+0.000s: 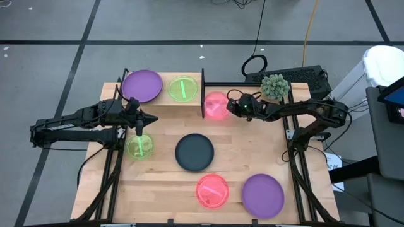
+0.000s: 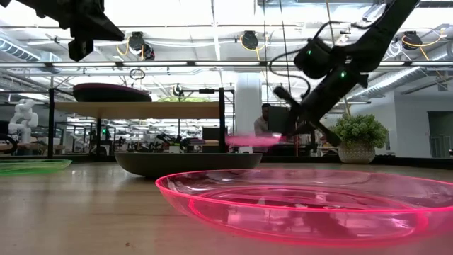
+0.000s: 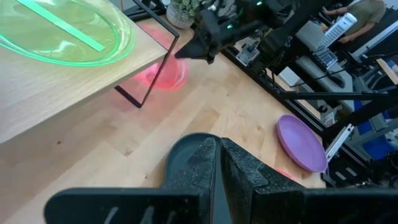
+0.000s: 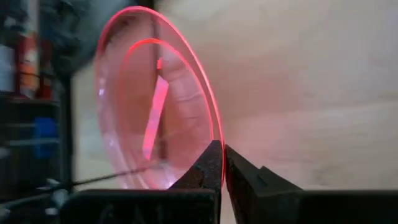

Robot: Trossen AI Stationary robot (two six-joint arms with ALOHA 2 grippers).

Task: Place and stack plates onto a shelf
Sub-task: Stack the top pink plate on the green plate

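The shelf [image 1: 163, 96] at the table's far left carries a purple plate [image 1: 142, 85] and a green plate [image 1: 184, 88]. Just right of its black end panel [image 1: 202, 94], a pink plate [image 1: 214, 104] hangs above the table with my right gripper [image 4: 224, 155] shut on it. My left gripper [image 1: 153, 119] is shut and holds nothing, hovering in front of the shelf above a second green plate [image 1: 139, 146]. A dark plate [image 1: 194, 152], another pink plate [image 1: 211, 190] and another purple plate [image 1: 263, 195] lie flat on the table. My right gripper pinches the pink plate's rim [image 4: 213, 138] between its two fingers, on the side toward the table's right edge. The fingers come from the right, slanting down. The plate [image 2: 251, 141] is lifted clear of the table and sits about level beside the shelf's end panel.
A small potted plant [image 1: 275, 86] and a dark keyboard [image 1: 303, 79] sit at the far right behind my right arm. The wood between the dark plate and the held pink plate is bare.
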